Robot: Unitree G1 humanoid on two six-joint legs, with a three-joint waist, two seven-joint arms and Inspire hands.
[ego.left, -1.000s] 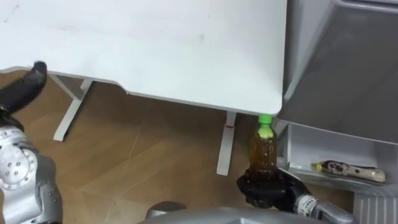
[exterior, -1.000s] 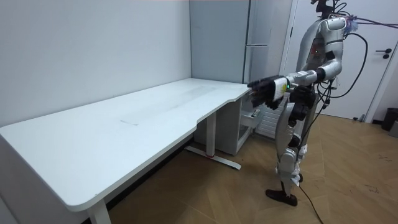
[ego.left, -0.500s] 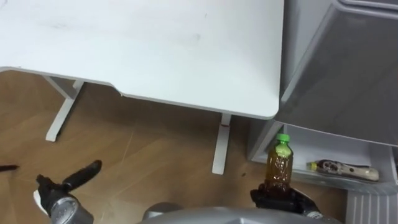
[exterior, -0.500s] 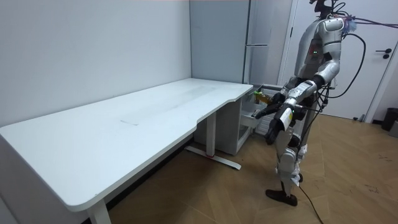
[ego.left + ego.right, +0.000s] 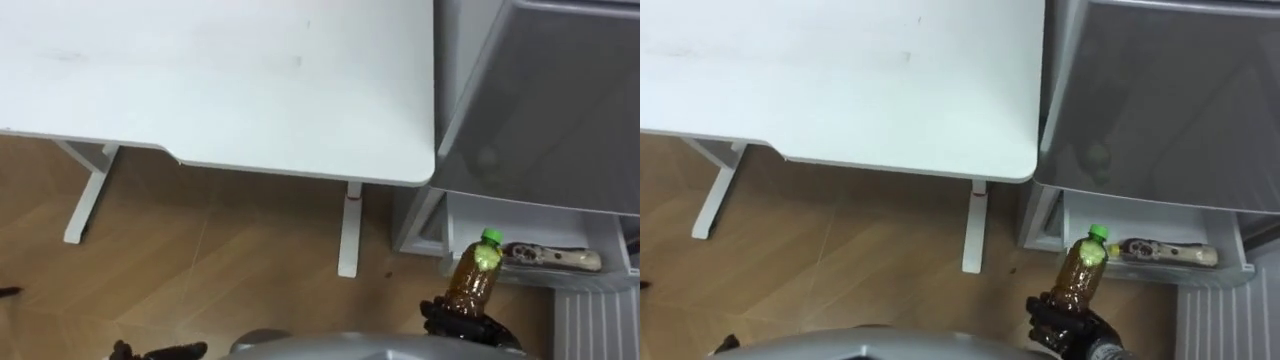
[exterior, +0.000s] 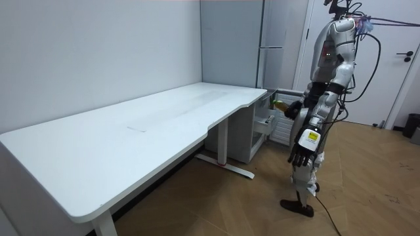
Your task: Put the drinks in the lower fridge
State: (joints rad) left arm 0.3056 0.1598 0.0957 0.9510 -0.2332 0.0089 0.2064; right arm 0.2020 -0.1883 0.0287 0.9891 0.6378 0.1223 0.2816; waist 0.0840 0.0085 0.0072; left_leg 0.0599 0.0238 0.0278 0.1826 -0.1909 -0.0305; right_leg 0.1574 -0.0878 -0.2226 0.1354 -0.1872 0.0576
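Right robot hand (image 5: 462, 322): low in the eye views, fingers curled round the base of the drink bottle; clamped on it
Drink bottle (image 5: 470, 282): amber liquid, green cap (image 5: 490, 238); rises out of the right robot hand, tilted with the cap leaning away from the robot and to its right; the cap lies over the left end of the open compartment, the body still outside it
Lower fridge compartment (image 5: 545, 218): open, white inside; its front edge runs just below the cap
Second bottle (image 5: 548, 257): lies on its side inside the compartment, just right of the held cap, apart from it
Upper fridge (image 5: 550, 100): grey, its front overhanging the back of the compartment
Table (image 5: 250, 80): white; its rounded right corner sits just beside the fridge's left side, with a narrow gap between them; the near edge steps inward toward the left
Table leg (image 5: 347, 230): white, stands left of the compartment, well clear of the bottle
Floor (image 5: 220, 260): wood, open between the table edge and the robot
Left robot hand (image 6: 300, 152): hangs at the robot's side in the room view, fingers relaxed and apart, holding nothing
Stance: upright, facing the fridge beside the table's end
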